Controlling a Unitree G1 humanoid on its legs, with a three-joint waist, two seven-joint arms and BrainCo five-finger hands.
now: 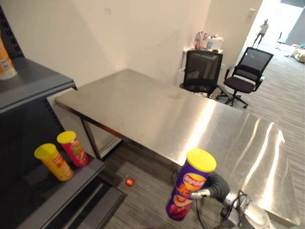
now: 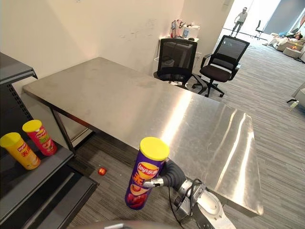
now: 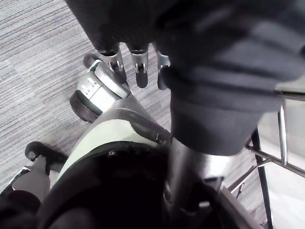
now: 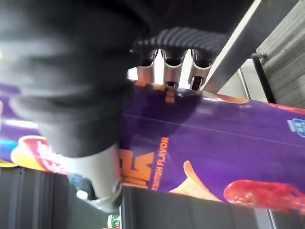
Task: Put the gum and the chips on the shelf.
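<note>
- Well, the right hand [image 1: 212, 187] was out in front of the robot, low down, by the near edge of the steel table [image 1: 157, 109].
- Its fingers [image 4: 170, 71] were curled over one side of the purple chips can [image 1: 183, 183] and its thumb [image 4: 97, 179] pressed the other side, so it had a firm hold.
- The purple chips can had a yellow lid and was up in the air over the grey floor. It stood almost straight, with the lid leaning a little to the right.
- The left hand [image 3: 140, 71] hung down beside the robot over the floor, with its fingers loose and straight and nothing in them.
- The dark shelf [image 1: 71, 187] stood off to the left, well apart from the held can.
- On its low board stood a yellow can [image 1: 54, 163] and a red can [image 1: 73, 149], just beside each other, both leaning a little.
- An orange and white bottle [image 1: 5, 64] sat on the board above.
- A small red thing [image 1: 129, 182] lay on the floor between the shelf and the held can. I could not tell what it was.
- A table leg [image 1: 90, 138] came down near the shelf's corner.
- Two black chairs [image 1: 202, 71] stood past the far end of the table.
</note>
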